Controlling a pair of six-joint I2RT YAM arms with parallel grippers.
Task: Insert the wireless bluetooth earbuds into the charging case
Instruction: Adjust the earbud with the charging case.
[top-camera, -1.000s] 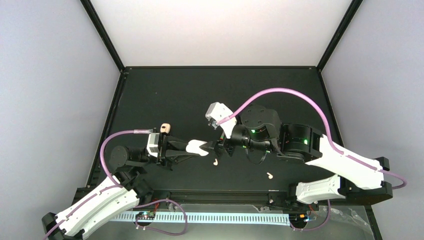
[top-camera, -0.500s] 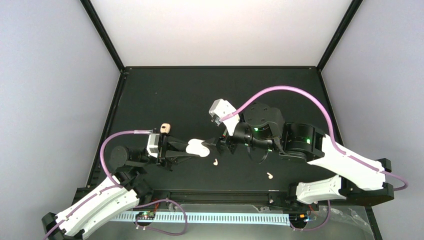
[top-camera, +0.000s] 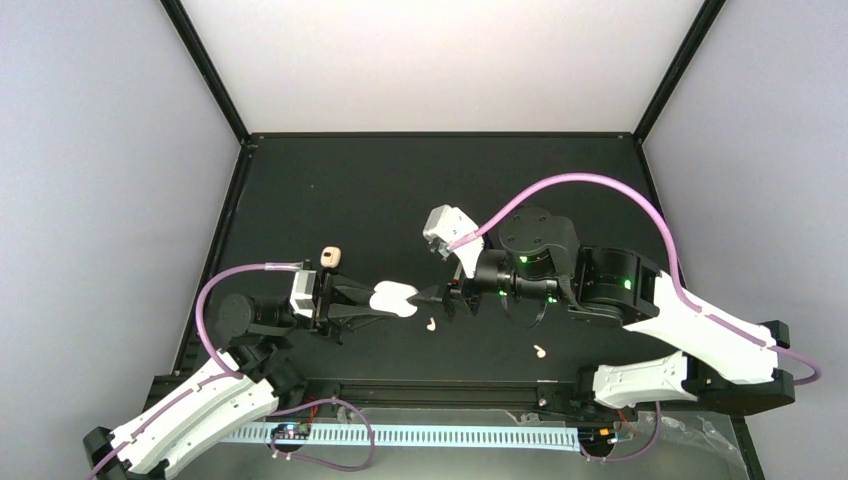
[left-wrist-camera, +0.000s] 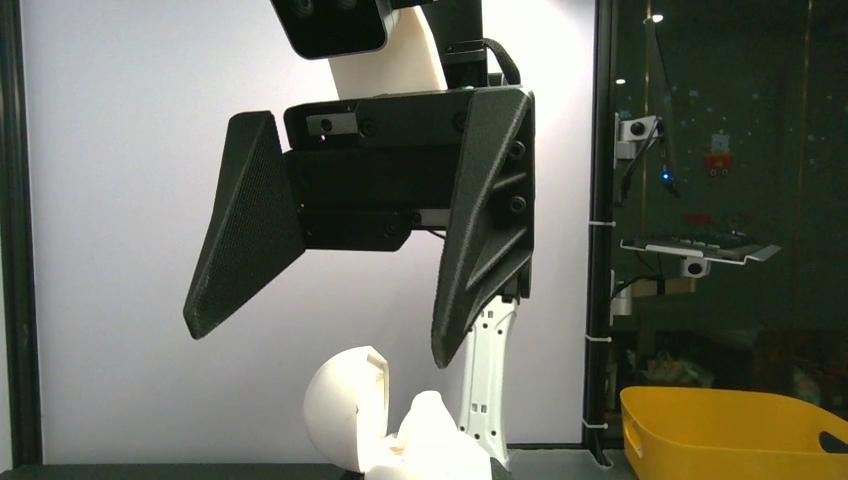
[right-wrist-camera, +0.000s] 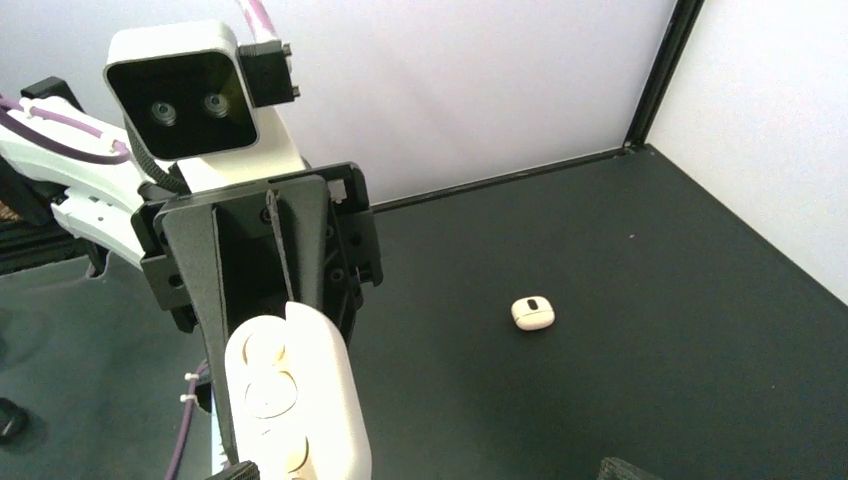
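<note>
Left pincer (top-camera: 372, 300) is clamped on the charging case (top-camera: 398, 297), a glossy white pill shape with its hinged lid swung open. Facing it, the right pincer (top-camera: 432, 297) has its matte black wedge fingers wide apart, just off the case's end. Only the right wrist view shows me the case's two moulded wells (smooth, cream hollows). Only the overhead shows the wireless bluetooth earbuds (top-camera: 430, 324), cream specks on the table (top-camera: 350, 190): one just nearside of the right pincer's tips, one well behind them. The left forearm reaches about level, the right slants down from above.
</note>
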